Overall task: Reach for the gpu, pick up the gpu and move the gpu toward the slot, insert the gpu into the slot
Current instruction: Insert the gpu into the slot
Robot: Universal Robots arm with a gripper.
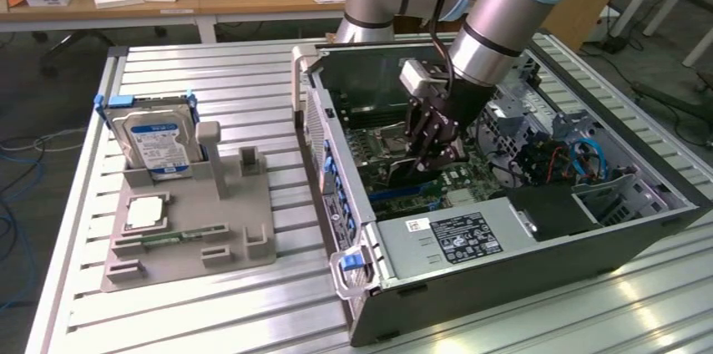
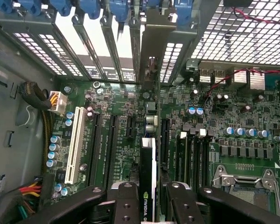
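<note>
My gripper (image 1: 429, 152) reaches down inside the open computer case (image 1: 523, 245), shut on the gpu (image 1: 392, 175), a dark card held over the motherboard. In the wrist view the gpu (image 2: 148, 161) shows edge-on between the black fingers (image 2: 125, 201), with a green logo on its top edge. Its silvery bracket (image 2: 151, 51) lines up with the rear slot openings of the case. The card stands over a slot in the motherboard (image 2: 210, 126), between the black slots (image 2: 112, 144) on either side. The slot under it is hidden, so I cannot tell whether the card is seated.
A white slot (image 2: 74, 144) and cable bundles (image 2: 37, 98) lie to one side of the card, the CPU socket (image 2: 245, 179) to the other. Outside the case, a grey fixture (image 1: 223, 204) holds a blue-labelled hard drive (image 1: 156, 141) and a green memory stick (image 1: 167, 238).
</note>
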